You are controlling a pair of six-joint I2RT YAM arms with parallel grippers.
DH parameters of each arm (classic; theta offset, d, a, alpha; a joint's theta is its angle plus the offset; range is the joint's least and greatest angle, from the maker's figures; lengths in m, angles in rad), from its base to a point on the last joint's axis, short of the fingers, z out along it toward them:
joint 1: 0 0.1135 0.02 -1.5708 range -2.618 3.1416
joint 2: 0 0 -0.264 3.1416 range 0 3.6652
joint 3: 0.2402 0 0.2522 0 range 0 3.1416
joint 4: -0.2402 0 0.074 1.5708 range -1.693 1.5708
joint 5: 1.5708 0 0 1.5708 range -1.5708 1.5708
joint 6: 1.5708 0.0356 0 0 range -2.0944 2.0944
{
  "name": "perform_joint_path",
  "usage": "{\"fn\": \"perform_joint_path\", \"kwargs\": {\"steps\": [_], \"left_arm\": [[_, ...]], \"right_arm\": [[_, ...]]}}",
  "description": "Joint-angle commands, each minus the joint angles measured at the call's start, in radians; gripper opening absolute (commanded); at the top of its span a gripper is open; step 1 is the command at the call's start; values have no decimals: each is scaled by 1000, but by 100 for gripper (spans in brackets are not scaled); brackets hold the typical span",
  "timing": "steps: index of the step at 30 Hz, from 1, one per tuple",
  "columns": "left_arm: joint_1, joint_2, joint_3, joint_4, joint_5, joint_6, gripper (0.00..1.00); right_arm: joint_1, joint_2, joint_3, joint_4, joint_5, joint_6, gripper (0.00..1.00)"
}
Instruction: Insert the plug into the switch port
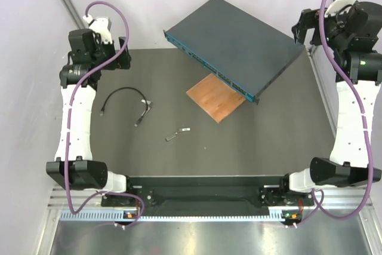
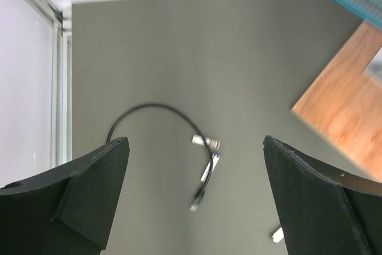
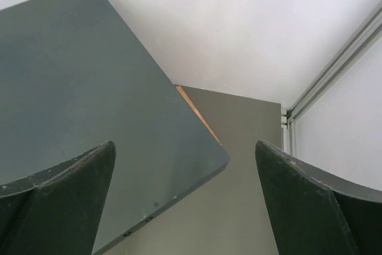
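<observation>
Table [image 1: 280, 147]: dark grey top, white walls on 3 sides. Network switch [image 1: 239, 34]: wide, flat, dark blue-grey, lying askew at the far middle to right, its teal front face [image 1: 206, 64] turned toward the near left. 2 white arms, 1 at each side. Left gripper [image 1: 123, 52] [image 2: 196, 144]: raised over the far-left part of the table, jaws spread wide with nothing between them, the cable lying on the table below. Right gripper [image 1: 301, 28] [image 3: 184, 144]: up above the far-right corner of the switch, jaws likewise wide apart and holding nothing. Wooden board [image 1: 213, 101]: brown square, set diagonally, its far-right edge under the switch front. Black cable [image 1: 122, 91] [image 2: 149, 107]: thin, short, curved in an arch on the left half of the table, well apart from the switch. 2 small grey loose pieces [image 1: 177, 134]: near the table middle, between cable and board, touching neither. Plug [image 1: 145, 103] [image 2: 206, 142]: small pale connector at the right end of the arch, flat on the table, untouched. Switch port [image 1: 222, 76]: 1 of a row of small sockets along the teal face, too small to tell apart singly
</observation>
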Motion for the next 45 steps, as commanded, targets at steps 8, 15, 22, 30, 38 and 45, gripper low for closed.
{"fn": "perform_joint_path", "kwargs": {"steps": [8, 15, 22, 30, 38, 45], "left_arm": [[4, 58, -33, -292, 132, 312, 95], [5, 74, -214, -299, 101, 404, 78], [4, 234, -231, -165, 98, 303, 65], [4, 392, -243, 35, 60, 6, 59], [2, 554, -167, 41, 89, -87, 40], [1, 547, -231, 54, 158, -94, 40]], "right_arm": [[1, -10, -2, -19, -121, -40, 100], [38, 10, 2, -48, -160, -84, 100], [86, 17, -28, -42, -160, -74, 100], [86, -6, -94, 2, -150, -46, 100], [87, 1, -105, 6, -143, -43, 100], [87, 7, -114, 7, -138, -42, 100]]}}
